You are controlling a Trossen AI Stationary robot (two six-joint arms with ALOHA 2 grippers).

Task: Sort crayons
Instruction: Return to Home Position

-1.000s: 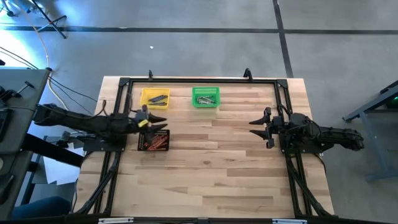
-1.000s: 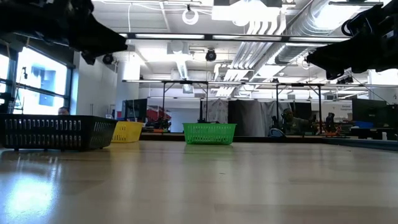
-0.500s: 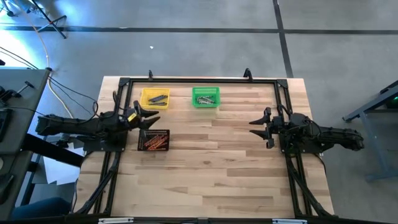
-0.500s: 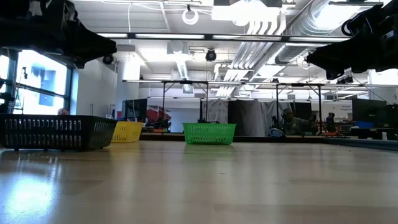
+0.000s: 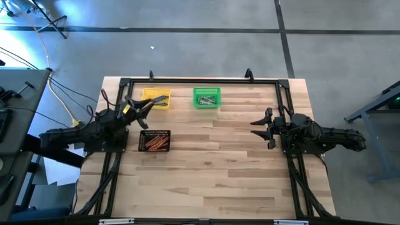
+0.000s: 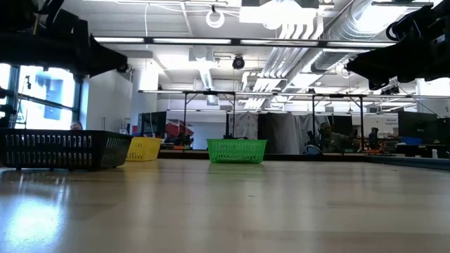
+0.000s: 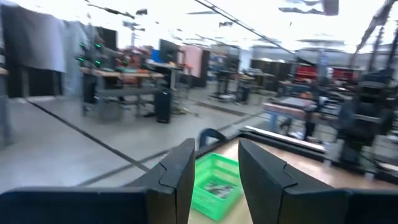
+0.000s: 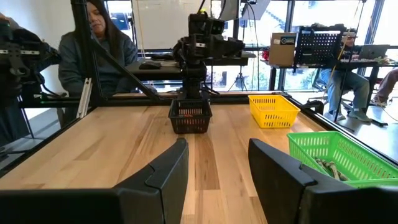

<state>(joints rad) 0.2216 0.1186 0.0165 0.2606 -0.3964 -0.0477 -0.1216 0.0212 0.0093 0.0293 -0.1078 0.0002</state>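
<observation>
between black bin (image 5: pixel 154 141) and yellow bin (image 5: pixel 155 99), left gripper (image 5: pixel 147 111) hovers (jaws apart).

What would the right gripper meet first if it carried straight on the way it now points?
Probably the black bin, centred ahead of the right gripper with nothing nearer in view. Depth is unclear: travelling higher, it could pass over and reach the left arm behind.

Green bin (image 5: pixel 206 90) stands at the table's (image 5: pixel 219 178) far edge; yellow bin (image 5: pixel 164 92) left of it; black bin (image 5: pixel 154 132) farther left, nearer (a seated person (image 8: pixel 102 53) beyond).
</observation>
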